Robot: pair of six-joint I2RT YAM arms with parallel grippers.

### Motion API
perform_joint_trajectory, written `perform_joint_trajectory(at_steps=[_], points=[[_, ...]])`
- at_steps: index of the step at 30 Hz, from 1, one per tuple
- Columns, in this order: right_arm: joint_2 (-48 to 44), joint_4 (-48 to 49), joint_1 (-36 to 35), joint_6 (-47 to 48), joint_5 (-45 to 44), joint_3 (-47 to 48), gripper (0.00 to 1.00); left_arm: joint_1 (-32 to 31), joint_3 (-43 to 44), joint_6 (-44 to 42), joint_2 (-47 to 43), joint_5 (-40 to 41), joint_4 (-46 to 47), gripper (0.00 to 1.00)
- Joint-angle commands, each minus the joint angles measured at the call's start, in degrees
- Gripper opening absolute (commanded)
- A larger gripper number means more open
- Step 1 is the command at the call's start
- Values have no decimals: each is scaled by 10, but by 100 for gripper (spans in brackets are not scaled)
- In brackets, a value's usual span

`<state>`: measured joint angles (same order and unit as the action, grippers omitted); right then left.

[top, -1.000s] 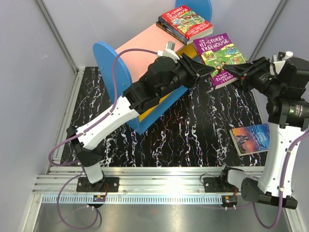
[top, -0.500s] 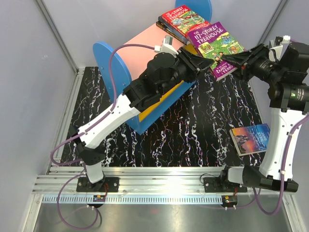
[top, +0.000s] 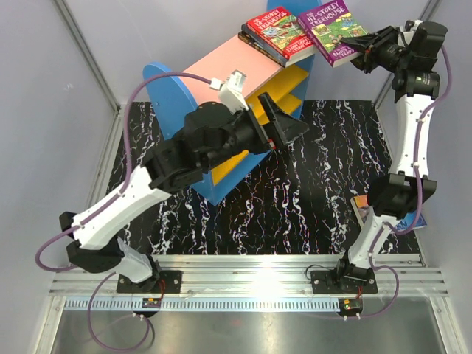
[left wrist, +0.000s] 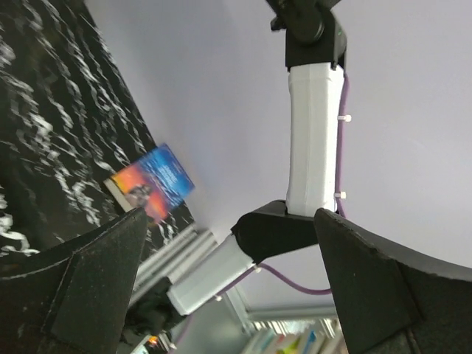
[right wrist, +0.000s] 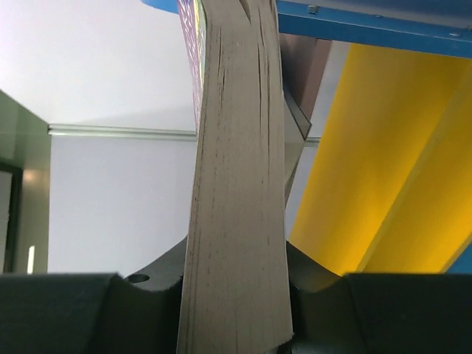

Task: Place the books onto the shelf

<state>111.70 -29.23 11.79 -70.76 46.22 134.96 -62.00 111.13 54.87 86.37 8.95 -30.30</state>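
- Jaws of my R gripper (top: 363, 51) clamped on purple book (top: 332, 31) edge, held high to clear shelf (top: 214, 63) top.
- L gripper (top: 286, 122): jaws apart, empty, out of R's way.

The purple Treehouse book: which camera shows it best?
The top external view: the purple book shows its whole cover, gripped at its edge by the right hand. The right wrist view shows only its page edges between the fingers. The left wrist view does not show it.

The top view looks down from behind over the worktop (top: 324, 169). The left wrist view faces past the left tool (left wrist: 230, 214) at the right arm (left wrist: 313, 140), shared with it; the right wrist view hugs a book (right wrist: 236, 184).
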Motion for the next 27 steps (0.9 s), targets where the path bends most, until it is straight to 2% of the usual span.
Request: perform_joint_trajectory(at_steps=[1,4,9,13,20,27], points=[[-5,164,-9,-54,53,75,0,3,-3,-49,-25,41,10,99],[-16,232,-11,-82,69,51,0,5,1,-61,-23,53,5,99],[-78,258,-12,-73,77,-15,0,16,4,-63,-12,47,3,98],[-76,282,-19,-95,82,-27,0,25,7,-56,7,31,7,98],[10,208,-46,-89,72,88,0,34,55,-64,42,2,-12,97],[18,146,-69,-76,57,61,4,55,48,-65,31,-7,-18,97]])
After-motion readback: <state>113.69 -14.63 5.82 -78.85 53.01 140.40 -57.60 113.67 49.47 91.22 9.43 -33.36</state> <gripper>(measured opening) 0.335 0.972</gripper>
